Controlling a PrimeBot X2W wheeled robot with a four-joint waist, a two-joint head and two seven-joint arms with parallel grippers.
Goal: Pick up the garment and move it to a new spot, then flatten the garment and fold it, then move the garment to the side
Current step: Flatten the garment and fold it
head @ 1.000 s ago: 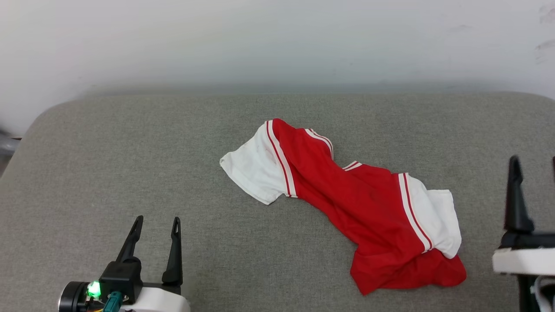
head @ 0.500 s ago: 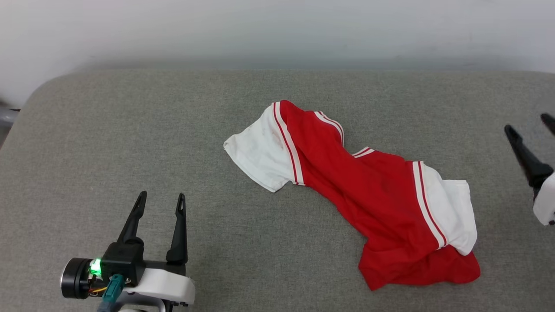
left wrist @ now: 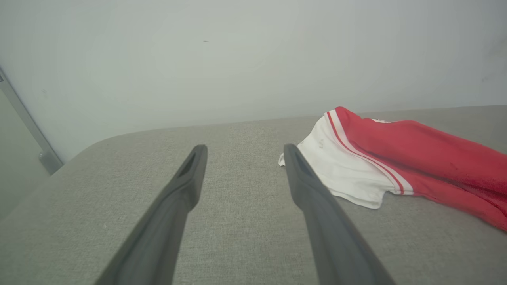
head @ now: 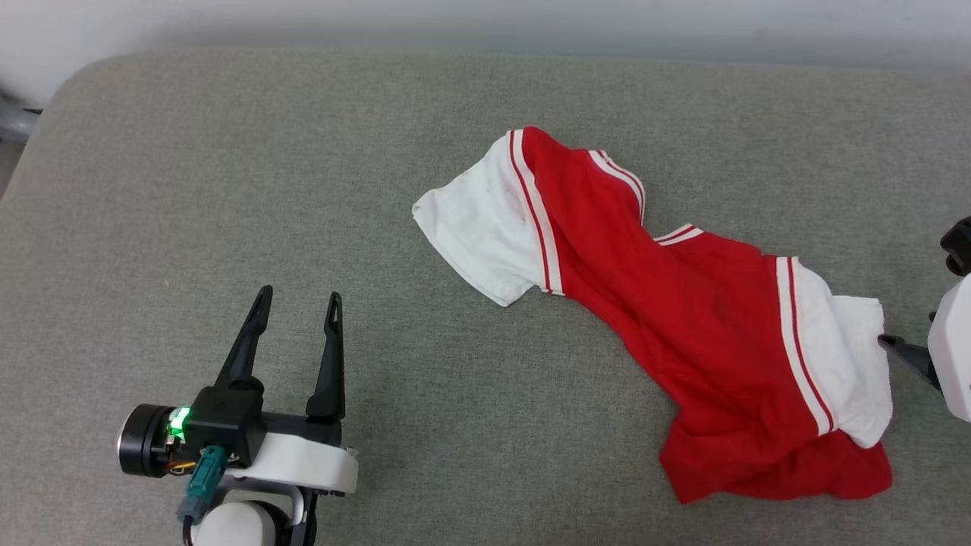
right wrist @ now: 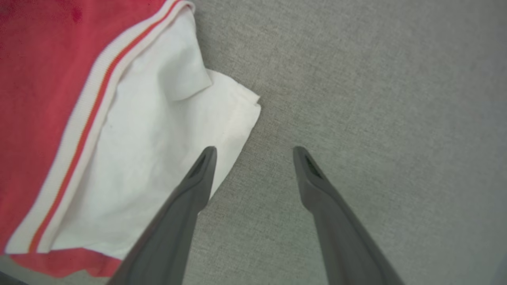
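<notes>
The garment (head: 683,303), a red shirt with white striped sleeves, lies crumpled and slanting across the grey padded surface (head: 227,152), from the middle toward the lower right. My left gripper (head: 297,296) hovers open and empty at the lower left, well clear of the garment's left white sleeve (left wrist: 348,174). My right gripper (right wrist: 254,150) is open and points down at the outer edge of the right white sleeve (right wrist: 150,130). Its left fingertip (right wrist: 208,156) overlaps the sleeve edge and the other is over bare surface. One dark fingertip (head: 899,350) shows beside that sleeve in the head view.
A pale wall (left wrist: 237,59) rises behind the padded surface, whose corners are rounded. A grey metal rail (left wrist: 23,122) stands off its far left corner. Bare grey surface lies to the left of and in front of the garment.
The head camera has tilted down, shifting the whole picture. My right gripper has swung from upright at the right edge to beside the garment's right sleeve. The left gripper has barely moved.
</notes>
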